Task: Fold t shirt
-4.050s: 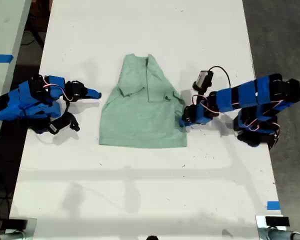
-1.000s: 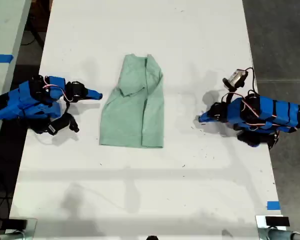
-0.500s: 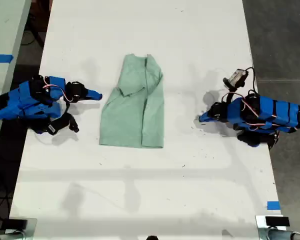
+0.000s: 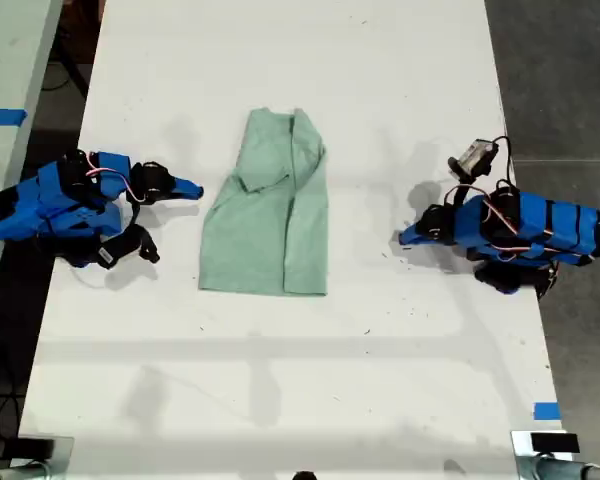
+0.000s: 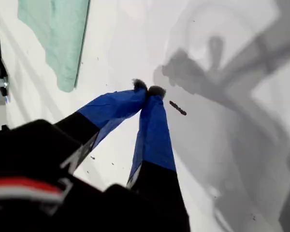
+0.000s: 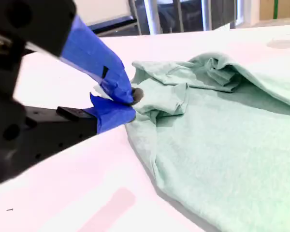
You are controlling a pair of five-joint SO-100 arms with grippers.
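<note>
The pale mint-green t shirt (image 4: 265, 220) lies flat at the middle of the white table (image 4: 280, 380). Its side toward the exterior view's right is folded over onto its middle. My first gripper (image 4: 402, 238) rests shut and empty on bare table, to the exterior view's right of the shirt and well apart from it. The first wrist view shows its blue fingertips (image 5: 149, 89) touching, with the t shirt (image 5: 58, 34) far off. My second gripper (image 4: 195, 188) is shut at the exterior view's left. Its tips (image 6: 130, 104) sit just beside the rumpled sleeve of the t shirt (image 6: 222, 145), holding nothing.
A strip of blue tape (image 4: 547, 410) marks the table near the exterior view's lower right. A second table with blue tape (image 4: 0, 116) stands at the exterior view's left edge. Dark floor borders both long sides.
Since 4 s ago the first arm let go of the shirt's edge, now folded over the middle, and drew back toward the exterior view's right. In the last second nothing visibly moved.
</note>
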